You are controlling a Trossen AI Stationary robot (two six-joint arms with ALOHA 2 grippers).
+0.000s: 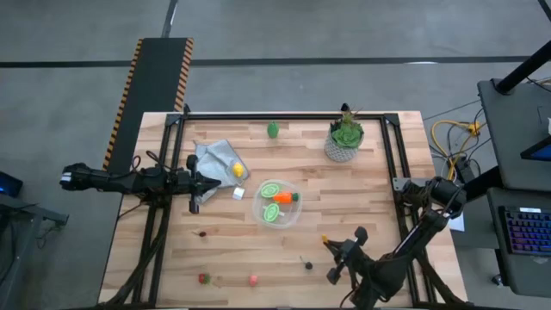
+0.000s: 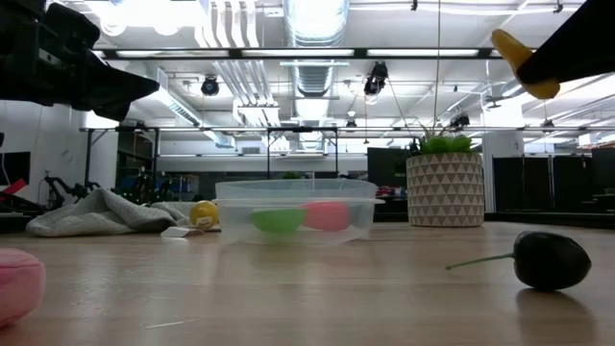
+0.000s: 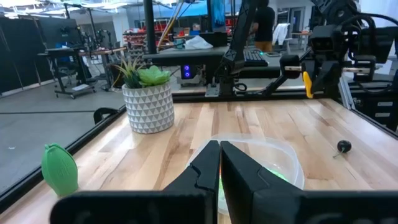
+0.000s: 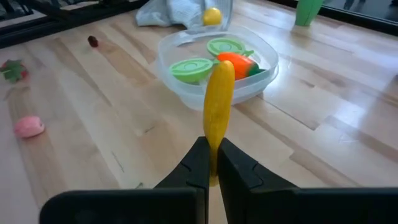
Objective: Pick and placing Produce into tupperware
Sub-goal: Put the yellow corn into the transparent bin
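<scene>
The right gripper [image 4: 211, 163], low in the high view right of centre, is clenched on a yellow banana [image 4: 218, 99]. The tupperware [image 1: 277, 205] sits mid-frame, already holding produce. The pinch catches only the banana's end, so it could swing or slip out short of the rim; the left gripper [image 3: 220, 168] waits clenched and empty.

1. Sat on a pale butcher-block table [image 1: 362, 215] with a black frame around the edge.
2. Green potted plant [image 1: 345, 138] in a white triangle-patterned pot, parked near the far right corner.
3. Crumpled grey cloth [image 1: 215, 159] lay toward the far left side.
4. Small white cube [image 1: 238, 194] rested just beside that cloth's near edge.
5. Black mat with hazard striping [image 1: 155, 86] stretched across the grey floor past the far left corner.
6. Keyboard [image 1: 525, 232] with lit keys showed off to the right.
</scene>
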